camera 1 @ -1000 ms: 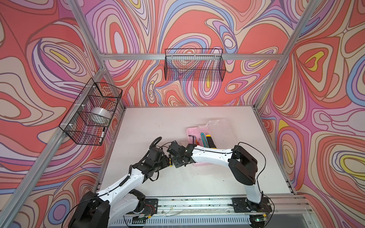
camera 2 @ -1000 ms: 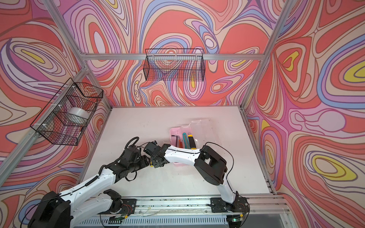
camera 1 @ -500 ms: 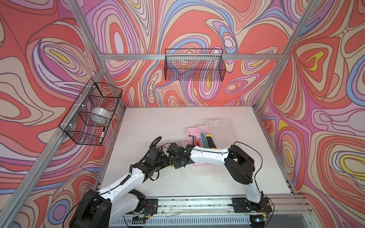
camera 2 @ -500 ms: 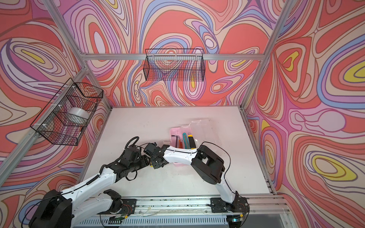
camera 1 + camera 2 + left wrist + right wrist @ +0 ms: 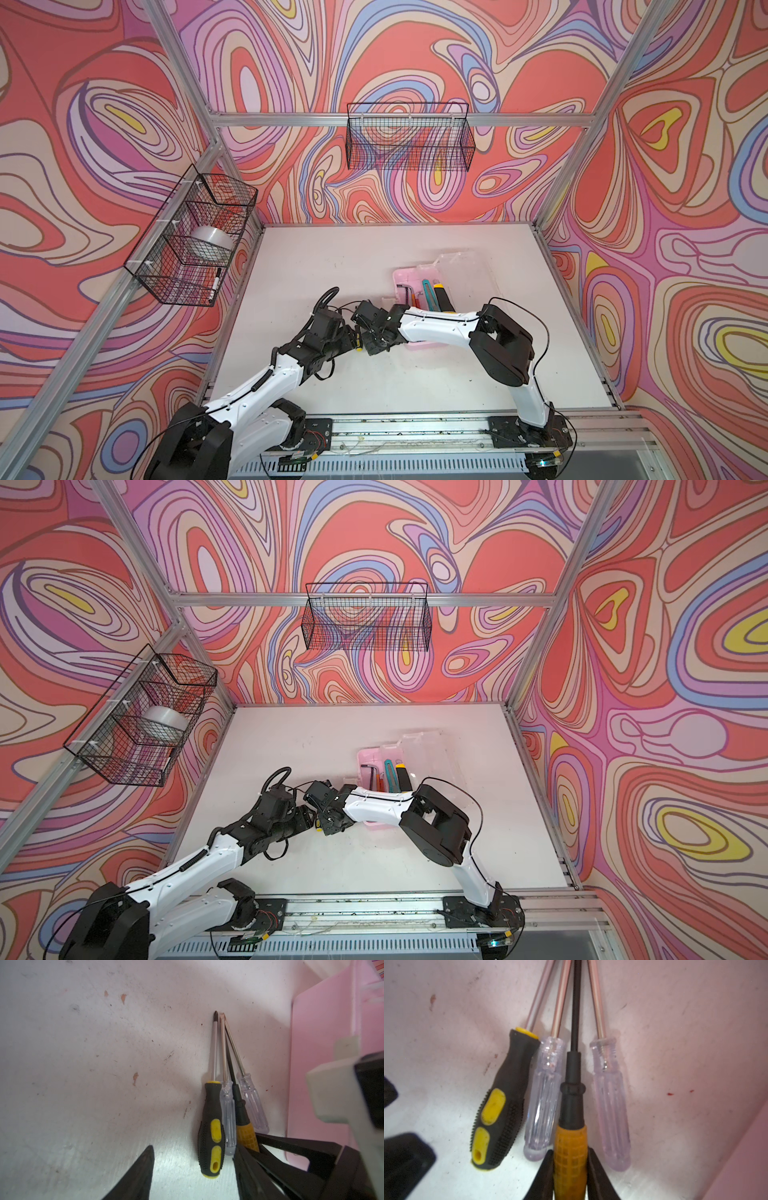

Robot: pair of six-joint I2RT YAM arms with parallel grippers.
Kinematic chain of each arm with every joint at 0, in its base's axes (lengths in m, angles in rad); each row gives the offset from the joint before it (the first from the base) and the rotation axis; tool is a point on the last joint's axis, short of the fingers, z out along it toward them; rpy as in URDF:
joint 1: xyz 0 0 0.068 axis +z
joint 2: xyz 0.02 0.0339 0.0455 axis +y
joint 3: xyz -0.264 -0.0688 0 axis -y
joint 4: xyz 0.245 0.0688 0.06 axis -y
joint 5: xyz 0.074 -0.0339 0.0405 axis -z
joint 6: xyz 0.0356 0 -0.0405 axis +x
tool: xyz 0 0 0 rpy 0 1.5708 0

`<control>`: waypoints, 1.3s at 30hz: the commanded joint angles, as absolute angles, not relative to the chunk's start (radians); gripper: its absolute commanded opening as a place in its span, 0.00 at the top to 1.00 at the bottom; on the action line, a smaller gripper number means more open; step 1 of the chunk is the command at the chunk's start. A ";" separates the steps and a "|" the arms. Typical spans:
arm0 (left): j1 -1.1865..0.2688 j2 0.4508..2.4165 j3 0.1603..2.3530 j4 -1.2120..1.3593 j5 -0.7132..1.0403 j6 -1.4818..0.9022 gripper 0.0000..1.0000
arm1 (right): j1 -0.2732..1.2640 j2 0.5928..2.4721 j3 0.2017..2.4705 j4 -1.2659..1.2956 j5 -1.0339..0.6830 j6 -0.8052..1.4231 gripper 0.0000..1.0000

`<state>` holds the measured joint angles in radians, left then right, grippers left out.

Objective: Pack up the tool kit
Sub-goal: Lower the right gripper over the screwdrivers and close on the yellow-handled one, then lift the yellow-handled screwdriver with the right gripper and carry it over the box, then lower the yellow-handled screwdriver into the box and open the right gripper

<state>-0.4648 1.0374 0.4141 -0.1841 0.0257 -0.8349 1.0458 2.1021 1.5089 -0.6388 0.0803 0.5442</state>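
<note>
Right claw (image 5: 570,1152) has just narrowed onto the orange-handled, black-shafted screwdriver (image 5: 572,1093), fingers (image 5: 595,1169) pressing both sides, so a lift looks ready. Beside it on the white tabletop (image 5: 446,1022) lie a black-and-yellow rubber-gripped screwdriver (image 5: 500,1101) and two clear-handled screwdrivers (image 5: 544,1095) (image 5: 610,1105); left claw (image 5: 193,1184) hangs wide nearby. Pink plastic case (image 5: 401,277), clear lid (image 5: 469,270) open, waits just beside.

Camera positions
Both top views look steeply down on the whole desk (image 5: 332,257); both wrist views sit close over the same screwdrivers (image 5: 211,1126).
</note>
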 commanded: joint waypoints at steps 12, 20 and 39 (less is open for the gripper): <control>-0.457 1.046 0.446 -0.171 0.019 -0.838 0.38 | 1.039 1.951 1.500 -0.700 0.157 0.551 1.00; -0.457 1.101 0.485 -0.160 0.022 -0.828 0.39 | 0.963 1.778 1.465 -0.803 0.299 0.518 1.00; -0.457 1.198 0.506 -0.101 0.058 -0.813 0.39 | 0.589 1.433 1.217 -0.859 0.314 0.359 1.00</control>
